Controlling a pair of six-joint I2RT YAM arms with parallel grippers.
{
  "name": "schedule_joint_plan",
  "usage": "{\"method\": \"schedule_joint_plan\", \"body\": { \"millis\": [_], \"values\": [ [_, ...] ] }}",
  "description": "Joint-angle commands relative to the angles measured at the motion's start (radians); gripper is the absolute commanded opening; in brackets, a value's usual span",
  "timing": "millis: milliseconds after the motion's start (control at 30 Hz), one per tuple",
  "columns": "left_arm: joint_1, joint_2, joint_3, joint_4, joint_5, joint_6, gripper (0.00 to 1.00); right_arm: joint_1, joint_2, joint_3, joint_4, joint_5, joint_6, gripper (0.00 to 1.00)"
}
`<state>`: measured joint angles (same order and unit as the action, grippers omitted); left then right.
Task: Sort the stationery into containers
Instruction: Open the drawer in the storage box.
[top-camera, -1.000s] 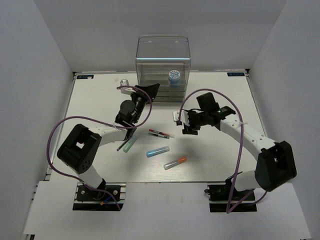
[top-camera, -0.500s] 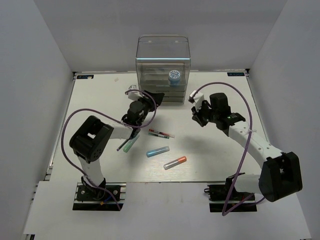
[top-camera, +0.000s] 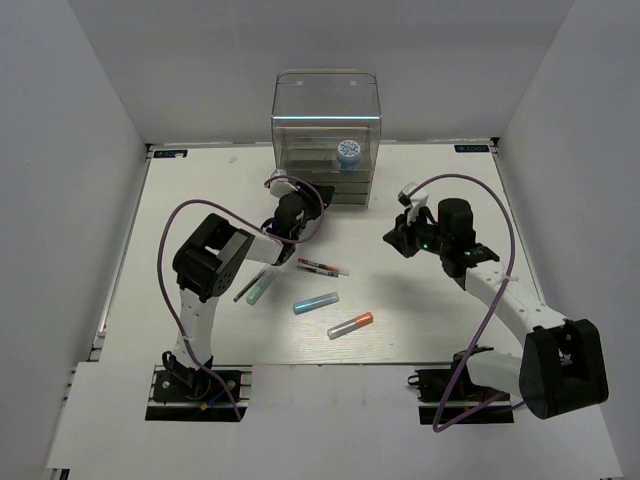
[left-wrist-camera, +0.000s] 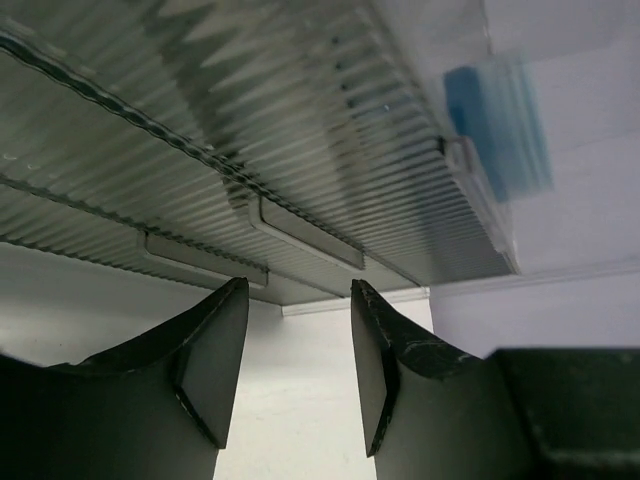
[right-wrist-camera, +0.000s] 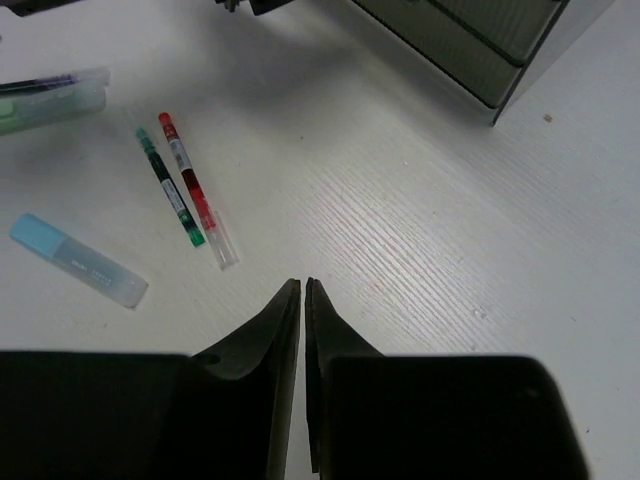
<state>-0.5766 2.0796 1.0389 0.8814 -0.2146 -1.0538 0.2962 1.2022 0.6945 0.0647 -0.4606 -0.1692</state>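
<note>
1. Organiser (top-camera: 325, 130) at far edge of table (top-camera: 180, 180); pens (top-camera: 322, 267) loose mid-table, roll (top-camera: 348, 151) inside.
2. My left gripper (left-wrist-camera: 298, 305), jaws spread, faces a drawer handle (left-wrist-camera: 305, 232): centre it, then close.
3. My right gripper (right-wrist-camera: 302, 292), jaws pressed together, empty, hovers aside.

**Twin Black-and-White Arms with Purple Cabling**

The left arm (top-camera: 210, 258) and right arm (top-camera: 500, 295) are built of white link shells joined by bulky black joint housings. A purple cable (top-camera: 458, 177) is looped along each. Black base plates (top-camera: 195, 385) are seen at seven and five o'clock of the overhead view. The left end effector (left-wrist-camera: 298, 290) and right end effector (right-wrist-camera: 302, 285) are formed of dark, matte, tapered fingers with faintly scuffed surfaces.
</note>
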Motion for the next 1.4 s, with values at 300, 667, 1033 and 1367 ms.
{"method": "schedule_joint_plan", "body": {
  "millis": [300, 667, 1033, 1367],
  "values": [
    [0.006, 0.022, 0.055, 0.080, -0.112, -0.064, 0.51, -0.037, -0.050, -0.050, 0.093, -0.131, 0.014, 0.13],
    [0.006, 0.031, 0.090, 0.002, -0.135, -0.117, 0.40, -0.042, -0.049, -0.066, 0.103, -0.151, -0.003, 0.14],
    [0.006, 0.060, 0.110, 0.043, -0.154, -0.141, 0.08, -0.042, -0.050, -0.073, 0.093, -0.184, -0.042, 0.27],
    [0.006, -0.029, -0.074, 0.165, -0.080, -0.121, 0.00, -0.022, -0.041, -0.093, -0.060, -0.423, -0.398, 0.69]
  ]
}}
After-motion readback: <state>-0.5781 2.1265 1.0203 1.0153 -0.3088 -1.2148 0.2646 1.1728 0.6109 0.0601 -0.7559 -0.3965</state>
